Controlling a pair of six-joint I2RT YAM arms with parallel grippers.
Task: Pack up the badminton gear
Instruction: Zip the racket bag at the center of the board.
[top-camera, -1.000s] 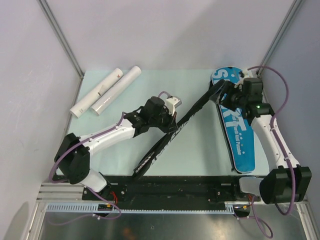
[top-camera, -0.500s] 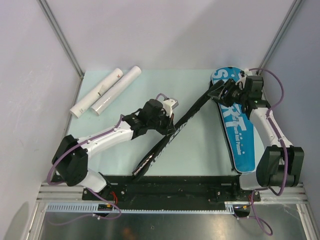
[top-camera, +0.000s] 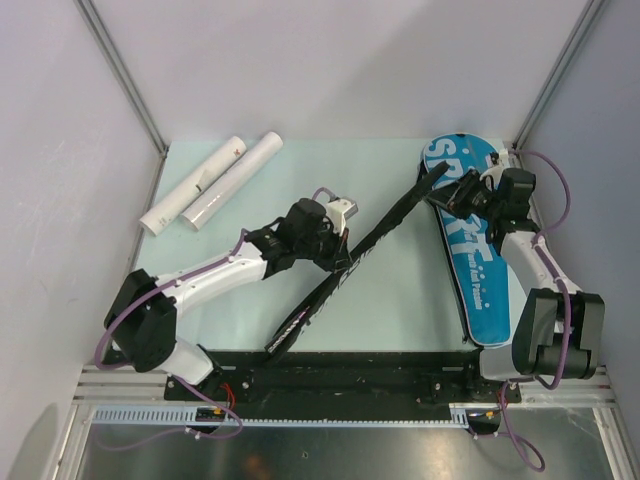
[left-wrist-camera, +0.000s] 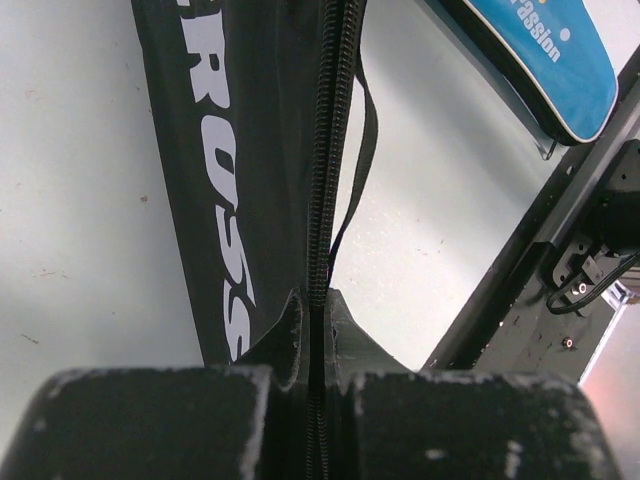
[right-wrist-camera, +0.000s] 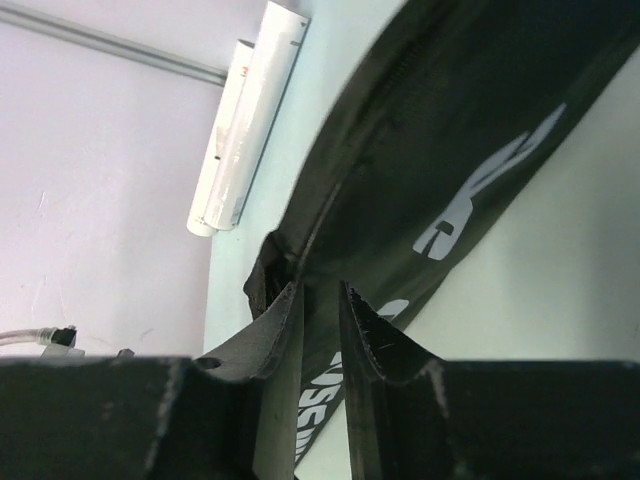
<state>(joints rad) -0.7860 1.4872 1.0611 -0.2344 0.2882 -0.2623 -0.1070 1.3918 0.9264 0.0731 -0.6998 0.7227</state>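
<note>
Badminton racket cover (top-camera: 385, 222), black: left gripper (left-wrist-camera: 315, 312) clamped shut on its zipper seam, mid-length. Right gripper (right-wrist-camera: 320, 295) jaws narrow, a slit between them; cover's 1 o'clock end at the tips, grip cannot be told. Cover slants across table (top-camera: 400, 290) from 7 to 1 o'clock; white print, "ROSS" legible. Blue bag (top-camera: 482, 270) flat at 3 o'clock, lettered SPORT, small print ending "assion". White tubes (top-camera: 232, 180), two, side by side at 10 o'clock
</note>
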